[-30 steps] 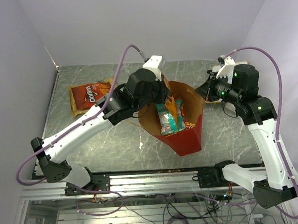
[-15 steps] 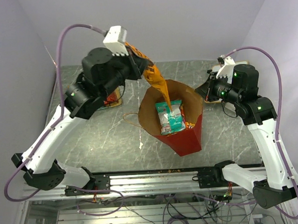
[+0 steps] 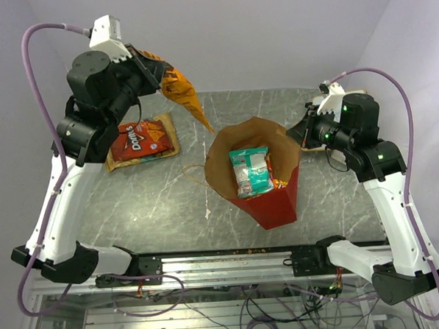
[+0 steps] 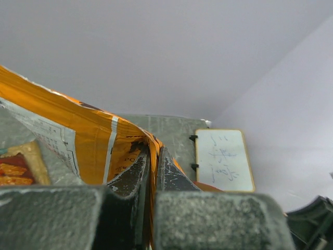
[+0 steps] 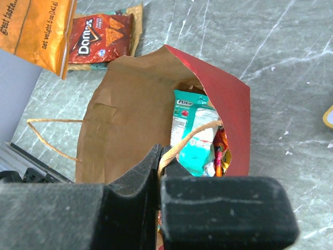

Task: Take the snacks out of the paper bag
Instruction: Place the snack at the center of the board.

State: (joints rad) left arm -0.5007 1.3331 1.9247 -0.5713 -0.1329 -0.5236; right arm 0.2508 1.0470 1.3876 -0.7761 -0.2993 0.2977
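The left hand [image 3: 142,65] is raised well above the worktop [image 3: 148,205], up and to the left of the paper bag [image 3: 273,206]. Its fingers are pinched narrow on the top edge of a flat orange chip bag [image 3: 182,93]. That packet hangs in the air with its lower corner pointing down toward the paper bag's left rim, clear of it. In the left wrist view the hand [image 4: 152,156] grips the orange foil [image 4: 78,135] tightly.

The right hand [image 3: 297,134] sits at the paper bag's right rim. The right wrist view shows this hand [image 5: 160,159] closed on the bag's tan twisted handle [image 5: 195,136]. The bag [image 5: 229,99] stands open, its brown inside showing. A teal packet [image 3: 251,170] stands upright inside it, with orange and red packets [image 5: 221,151] just to its right against the bag's wall. The bag's other handle [image 3: 194,177] sticks out in the air from the rim at the bag's left side.

A red Doritos bag [image 3: 141,139] lies flat on the worktop, well left of the paper bag.
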